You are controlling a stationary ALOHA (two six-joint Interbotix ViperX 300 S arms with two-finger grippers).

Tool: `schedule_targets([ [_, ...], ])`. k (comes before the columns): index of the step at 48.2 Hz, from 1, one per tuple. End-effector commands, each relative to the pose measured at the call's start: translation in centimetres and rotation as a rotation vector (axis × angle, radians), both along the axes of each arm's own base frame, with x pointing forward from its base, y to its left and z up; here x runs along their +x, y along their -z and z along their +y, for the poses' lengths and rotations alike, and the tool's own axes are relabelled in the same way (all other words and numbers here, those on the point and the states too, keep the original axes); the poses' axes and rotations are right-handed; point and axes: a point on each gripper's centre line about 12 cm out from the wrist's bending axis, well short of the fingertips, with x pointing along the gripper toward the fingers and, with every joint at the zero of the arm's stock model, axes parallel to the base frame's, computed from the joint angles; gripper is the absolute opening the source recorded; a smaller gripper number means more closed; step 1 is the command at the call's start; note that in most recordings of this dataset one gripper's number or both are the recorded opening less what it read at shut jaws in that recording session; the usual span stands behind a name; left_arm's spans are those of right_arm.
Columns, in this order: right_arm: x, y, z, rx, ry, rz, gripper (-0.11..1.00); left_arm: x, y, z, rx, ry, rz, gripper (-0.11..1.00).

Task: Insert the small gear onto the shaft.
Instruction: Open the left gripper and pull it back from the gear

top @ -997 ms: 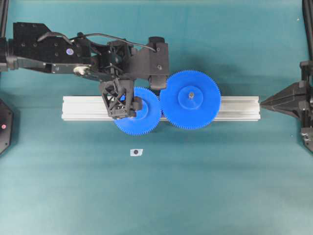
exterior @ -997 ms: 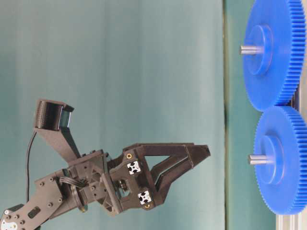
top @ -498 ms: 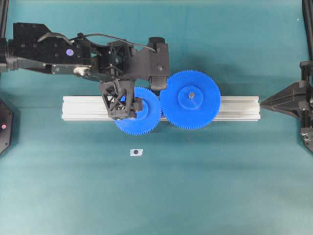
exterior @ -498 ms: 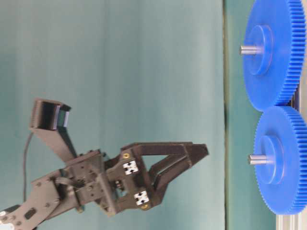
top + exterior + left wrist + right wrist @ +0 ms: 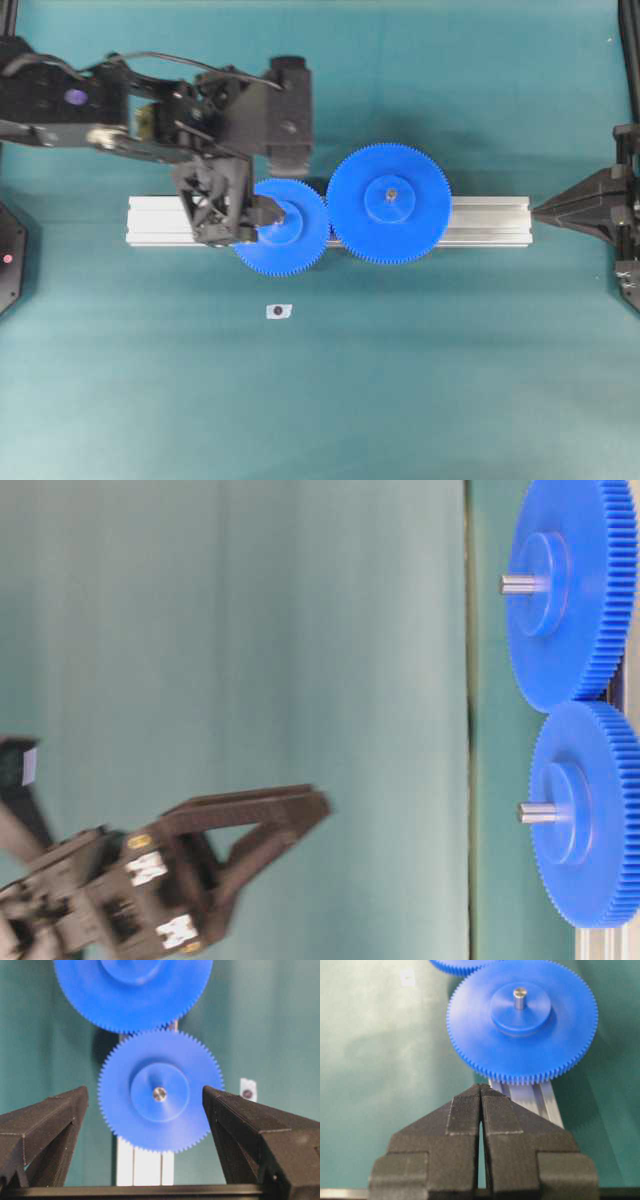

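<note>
Teal cloth covered the whole table (image 5: 400,400).

Near edge: one small white tag (image 5: 278,311) with a dark dot, lying loose on the cloth, apart from the rail.

Middle: one silver grooved rail (image 5: 490,220), lying crosswise. On it sat the small gear (image 5: 292,240), blue, fine-toothed, its round hub seated over the shaft (image 5: 159,1093), whose silvery tip showed at the hub's centre. Beside it, teeth meshing, sat the large gear (image 5: 390,203) on its own pin (image 5: 520,995).

Left side: left gripper (image 5: 240,212), black, jaws spread wide with nothing between them, raised clear above the small gear and overlapping its left edge from overhead.

Right edge: right gripper (image 5: 481,1091), black, jaws pressed together and empty, pointing toward the rail's end, well apart from the large gear.
</note>
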Motion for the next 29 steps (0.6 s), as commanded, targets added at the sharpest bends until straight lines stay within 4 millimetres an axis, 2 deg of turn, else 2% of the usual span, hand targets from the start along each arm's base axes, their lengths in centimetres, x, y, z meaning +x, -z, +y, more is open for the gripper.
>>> schedule_targets([
  [1, 0.3, -0.5, 0.0, 0.015, 0.009, -0.018, 0.01, -0.9, -2.3, -0.1, 0.011, 0.001, -0.064, 0.89],
  [16, 0.2, -0.5, -0.1, 0.040, 0.025, -0.020, 0.01, -2.8, -3.9, -0.7, 0.012, 0.009, -0.116, 0.89],
  [29, 0.2, -0.5, -0.1, 0.046, 0.032, -0.051, 0.01, -3.6, -3.9, -1.6, 0.009, 0.028, -0.140, 0.89],
])
